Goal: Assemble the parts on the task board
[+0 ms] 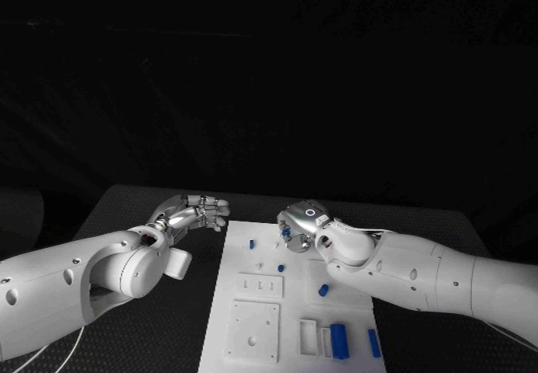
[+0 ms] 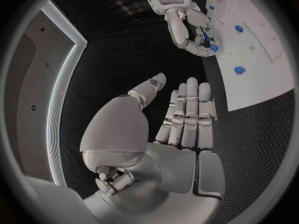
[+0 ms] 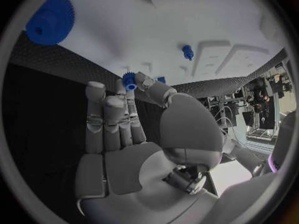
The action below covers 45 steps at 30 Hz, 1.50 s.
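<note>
Right now I've got the right hand over the far end of the task board, pinching a small blue gear between thumb and a fingertip, other fingers loosely up beside it. From the left wrist cam the same hand shows blue at its fingertips, hovering just above the board's far edge. Left hand is off the board, just beside its far-left corner, fingers straight and together, holding nothing; it rests idle above the black table. On the board I can see several other blue parts: a small one near the far-left, one toward the middle, one further near, plus upright blue pieces in the near-right racks. Right wrist cam also shows a big blue gear on the board and a small blue peg standing further off. My read: we're mid pick-and-place, gear in hand, not seated yet. Next move, imo, needs the hand lowered onto whichever post takes this gear, bore lined up w/ the post; can't tell which post that is from here. Pinch looks thin, so a slow descent seems wise.
</note>
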Tool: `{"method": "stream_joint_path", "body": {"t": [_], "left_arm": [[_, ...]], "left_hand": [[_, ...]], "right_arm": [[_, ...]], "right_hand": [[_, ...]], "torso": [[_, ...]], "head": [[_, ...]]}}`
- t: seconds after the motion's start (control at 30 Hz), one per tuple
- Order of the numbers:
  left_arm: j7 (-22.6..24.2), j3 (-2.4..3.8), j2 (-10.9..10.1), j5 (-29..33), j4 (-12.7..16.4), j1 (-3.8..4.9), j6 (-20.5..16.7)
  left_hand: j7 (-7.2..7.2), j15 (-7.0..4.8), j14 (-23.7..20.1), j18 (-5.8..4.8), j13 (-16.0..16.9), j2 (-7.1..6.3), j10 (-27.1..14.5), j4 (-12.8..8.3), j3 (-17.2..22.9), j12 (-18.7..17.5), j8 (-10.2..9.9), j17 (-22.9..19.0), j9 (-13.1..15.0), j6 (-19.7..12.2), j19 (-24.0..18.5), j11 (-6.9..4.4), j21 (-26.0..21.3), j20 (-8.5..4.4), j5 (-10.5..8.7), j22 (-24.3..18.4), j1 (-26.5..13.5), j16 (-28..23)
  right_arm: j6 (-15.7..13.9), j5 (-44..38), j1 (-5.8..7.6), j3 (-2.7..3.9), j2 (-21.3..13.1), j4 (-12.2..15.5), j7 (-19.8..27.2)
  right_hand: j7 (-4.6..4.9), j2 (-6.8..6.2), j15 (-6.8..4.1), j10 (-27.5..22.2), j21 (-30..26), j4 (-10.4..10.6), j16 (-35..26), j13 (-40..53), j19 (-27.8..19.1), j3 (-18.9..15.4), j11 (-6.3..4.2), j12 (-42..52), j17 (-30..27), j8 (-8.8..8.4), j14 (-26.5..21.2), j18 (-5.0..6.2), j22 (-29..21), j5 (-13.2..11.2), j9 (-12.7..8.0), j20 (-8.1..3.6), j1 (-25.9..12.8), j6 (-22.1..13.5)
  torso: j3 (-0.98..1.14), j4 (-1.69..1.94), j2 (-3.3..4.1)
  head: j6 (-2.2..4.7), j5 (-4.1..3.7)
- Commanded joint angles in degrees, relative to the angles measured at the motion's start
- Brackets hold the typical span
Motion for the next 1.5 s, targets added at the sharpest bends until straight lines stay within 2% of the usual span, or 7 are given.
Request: {"method": "stream_joint_path", "body": {"t": [0.03, 0.53, 0.77, 1.07, 1.3, 1.5], "left_arm": [[0.4, 0.05, 0.3, -0.2, 0.0, 0.08, 0.8], [0.4, 0.07, 0.1, -0.2, 0.5, 0.09, 0.8], [0.4, 0.07, 0.0, -0.3, 0.7, 0.10, 0.8], [0.4, 0.07, 0.0, -0.3, 0.7, 0.10, 0.7], [0.4, 0.08, 0.2, -0.3, 0.8, 0.11, 0.8], [0.3, 0.09, -0.1, -0.3, 1.2, 0.14, 0.7]], "left_hand": [[-0.13, 0.49, -0.1, 1.19, -0.1, 0.07, -0.4, 0.0, 0.3, -0.3, -0.3, 0.1, -0.1, -0.3, -0.4, 0.06, 0.4, -0.06, -0.02, 1.3, -0.6, -0.2], [-0.15, 0.49, -0.1, 1.19, -0.1, 0.08, -0.4, 0.0, 0.4, -0.4, -0.3, 0.1, -0.1, -0.3, -0.5, 0.06, 0.4, -0.06, -0.02, 1.3, -0.6, -0.2], [-0.15, 0.49, -0.1, 1.19, -0.1, 0.06, -0.4, 0.0, 0.4, -0.4, -0.3, 0.1, -0.1, -0.3, -0.5, 0.06, 0.4, -0.05, -0.02, 1.3, -0.6, -0.3], [-0.14, 0.49, -0.1, 1.20, -0.1, 0.02, -0.4, 0.0, 0.4, -0.4, -0.3, 0.2, -0.1, -0.3, -0.5, 0.08, 0.5, -0.05, -0.03, 1.3, -0.6, -0.3], [-0.13, 0.50, -0.1, 1.20, -0.1, 0.02, -0.4, 0.0, 0.4, -0.4, -0.4, 0.2, -0.1, -0.3, -0.5, 0.09, 0.5, -0.04, -0.03, 1.3, -0.6, -0.3], [-0.12, 0.50, -0.1, 1.21, -0.1, 0.00, -0.4, -0.1, 0.4, -0.5, -0.4, 0.2, -0.1, -0.3, -0.5, 0.10, 0.5, -0.04, -0.03, 1.3, -0.6, -0.4]], "right_arm": [[-0.6, -1.8, -0.02, 0.02, 1.1, -1.1, -0.8], [0.0, -3.0, -0.02, 0.03, 2.7, -2.9, -1.5], [0.9, -3.3, -0.02, 0.02, 3.0, -3.5, -1.5], [1.5, -3.3, -0.02, 0.01, 3.4, -4.0, -1.4], [1.8, -3.2, -0.03, -0.03, 4.2, -4.9, -1.2], [1.7, -3.2, -0.15, -0.14, 4.9, -5.8, -1.1]], "right_hand": [[-0.12, -0.40, -1.49, 1.0, 0.2, -0.1, 0.3, 0.4, 0.0, 0.3, -0.26, 0.4, -0.1, 0.15, -1.3, 3.08, 1.2, 0.1, 0.0, -0.34, 0.3, 0.5], [-0.12, -0.46, -1.49, 1.0, 0.2, 0.0, 0.3, 0.4, 0.0, 0.4, -0.26, 0.3, -0.1, 0.14, -1.3, 3.08, 1.2, 0.1, 0.0, -0.36, 0.3, 0.5], [-0.13, -0.49, -1.49, 1.0, 0.3, 0.0, 0.3, 0.4, 0.0, 0.5, -0.26, 0.3, -0.1, 0.13, -1.3, 3.08, 1.2, 0.1, 0.0, -0.37, 0.3, 0.5], [-0.12, -0.55, -1.49, 1.0, 0.3, 0.0, 0.4, 0.4, 0.0, 0.5, -0.25, 0.3, -0.1, 0.12, -1.3, 3.08, 1.2, 0.1, 0.0, -0.37, 0.3, 0.5], [-0.11, -0.57, -1.47, 1.0, 0.3, 0.0, 0.4, 0.4, 0.0, 0.6, -0.24, 0.2, -0.2, 0.09, -1.3, 3.08, 1.2, 0.1, 0.0, -0.36, 0.3, 0.5], [-0.10, -0.56, -1.46, 1.0, 0.3, 0.0, 0.4, 0.4, -0.1, 0.6, -0.23, 0.2, -0.2, 0.06, -1.3, 3.08, 1.2, 0.1, 0.1, -0.35, 0.2, 0.5]], "torso": [[-0.04, 0.07, 0.02], [-0.23, 0.41, 0.32], [-0.19, 0.19, 0.37], [-0.16, 0.12, 0.42], [-0.24, 0.26, 0.44], [-0.21, 0.34, 0.69]], "head": [[0.01, 0.06], [0.09, 0.30], [-0.08, 0.54], [-0.13, 0.65], [-0.28, 0.64], [-0.24, 0.81]]}}
